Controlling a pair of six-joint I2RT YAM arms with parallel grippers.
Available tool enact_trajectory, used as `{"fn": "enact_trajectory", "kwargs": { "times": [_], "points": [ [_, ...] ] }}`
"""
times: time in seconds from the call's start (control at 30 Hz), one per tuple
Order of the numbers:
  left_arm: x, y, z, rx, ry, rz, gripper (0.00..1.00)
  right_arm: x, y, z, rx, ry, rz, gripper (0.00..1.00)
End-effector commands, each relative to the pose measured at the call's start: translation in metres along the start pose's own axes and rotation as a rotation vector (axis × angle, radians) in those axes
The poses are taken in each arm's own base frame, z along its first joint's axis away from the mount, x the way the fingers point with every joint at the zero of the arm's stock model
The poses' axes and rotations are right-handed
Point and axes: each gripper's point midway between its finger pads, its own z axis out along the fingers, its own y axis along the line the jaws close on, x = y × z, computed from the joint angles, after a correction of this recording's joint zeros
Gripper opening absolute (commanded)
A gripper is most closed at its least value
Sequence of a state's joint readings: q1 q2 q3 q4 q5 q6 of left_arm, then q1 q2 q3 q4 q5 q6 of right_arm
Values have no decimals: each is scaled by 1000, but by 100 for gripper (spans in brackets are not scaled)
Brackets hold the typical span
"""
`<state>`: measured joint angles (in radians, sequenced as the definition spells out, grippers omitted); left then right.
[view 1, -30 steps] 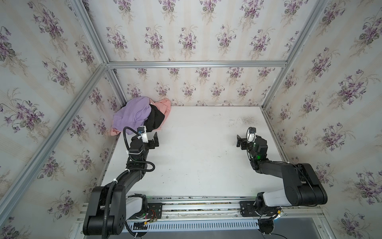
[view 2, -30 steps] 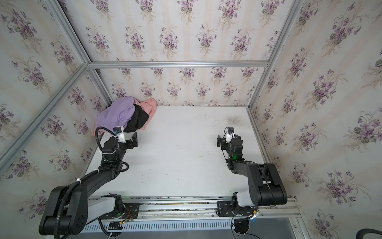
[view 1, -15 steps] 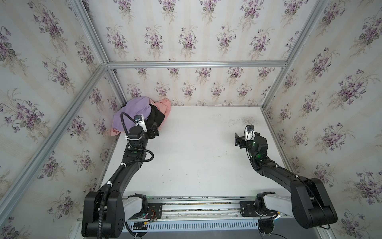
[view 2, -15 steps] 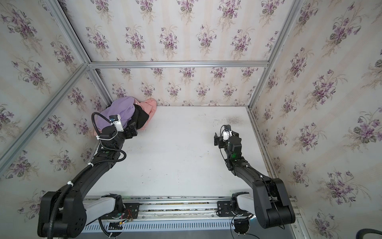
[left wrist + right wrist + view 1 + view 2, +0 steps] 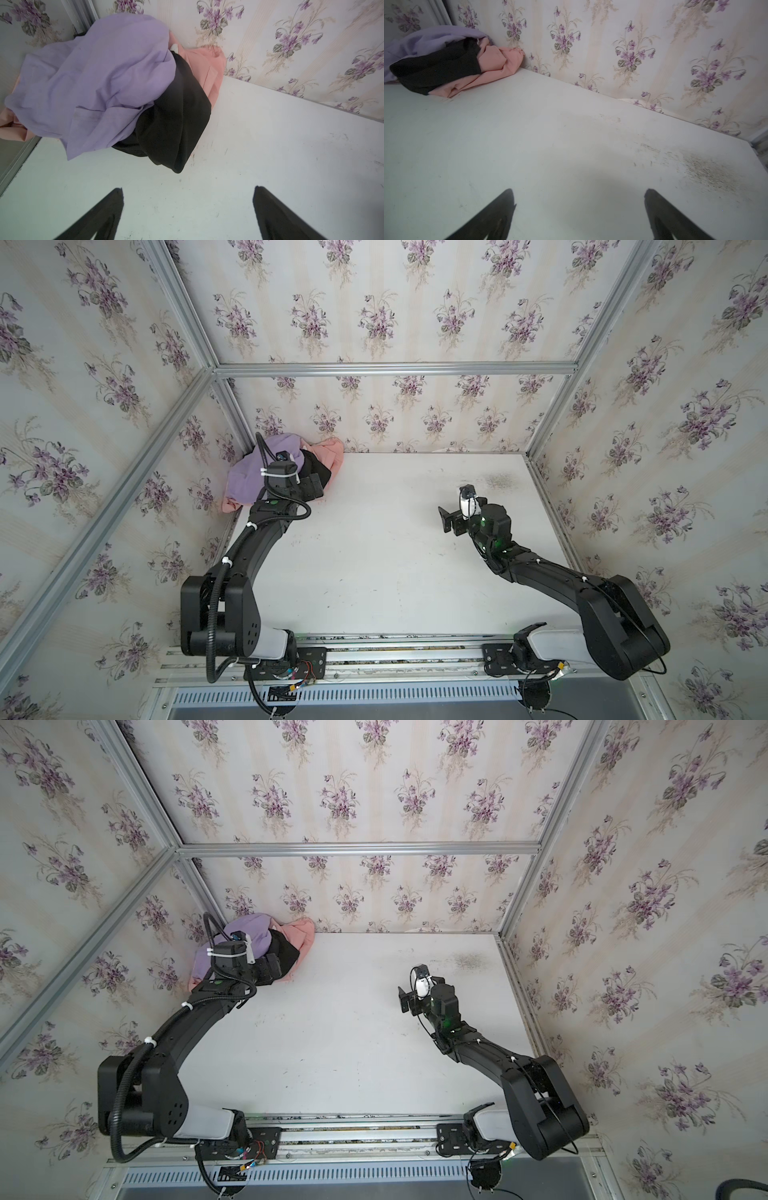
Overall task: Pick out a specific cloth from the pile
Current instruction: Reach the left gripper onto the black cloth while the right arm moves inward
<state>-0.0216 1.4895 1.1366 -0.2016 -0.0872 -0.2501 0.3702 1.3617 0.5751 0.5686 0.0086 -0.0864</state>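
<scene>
Black cloth: in corner pile, partly under lilac garment. Left jaws apart, near it; right jaws apart, empty.

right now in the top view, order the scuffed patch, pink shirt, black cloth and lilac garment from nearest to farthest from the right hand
From the right hand:
1. Scuffed patch, close by toward the back right.
2. Pink shirt and black cloth, in the far-left corner; too close to call.
3. Lilac garment, farthest out on the left.
</scene>
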Motion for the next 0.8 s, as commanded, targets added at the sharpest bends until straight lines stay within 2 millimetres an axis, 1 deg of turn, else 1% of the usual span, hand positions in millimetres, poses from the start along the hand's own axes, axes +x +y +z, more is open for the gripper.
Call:
{"fn": "enact_trajectory", "kwargs": {
  "times": [0.0,0.07,0.23,0.4,0.6,0.67,0.7,0.77],
  "points": [
    [11,13,6,-90,114,55,100,-10,13,10,-46,-25,-6,100],
    [9,17,11,-122,139,74,100,-10,21,16,-64,-19,-14,100],
    [6,19,25,-155,206,122,98,-5,37,30,-97,3,-46,100],
    [6,19,41,-176,271,155,97,-3,50,39,-129,14,-62,100],
    [11,16,60,-169,334,174,97,1,76,51,-179,26,-107,100],
    [15,16,65,-171,353,183,97,2,78,56,-180,28,-120,100],
    [16,16,68,-171,361,188,97,1,99,54,-222,24,-139,100],
    [18,17,73,-175,377,198,97,2,107,57,-239,26,-151,100]
  ]
}}
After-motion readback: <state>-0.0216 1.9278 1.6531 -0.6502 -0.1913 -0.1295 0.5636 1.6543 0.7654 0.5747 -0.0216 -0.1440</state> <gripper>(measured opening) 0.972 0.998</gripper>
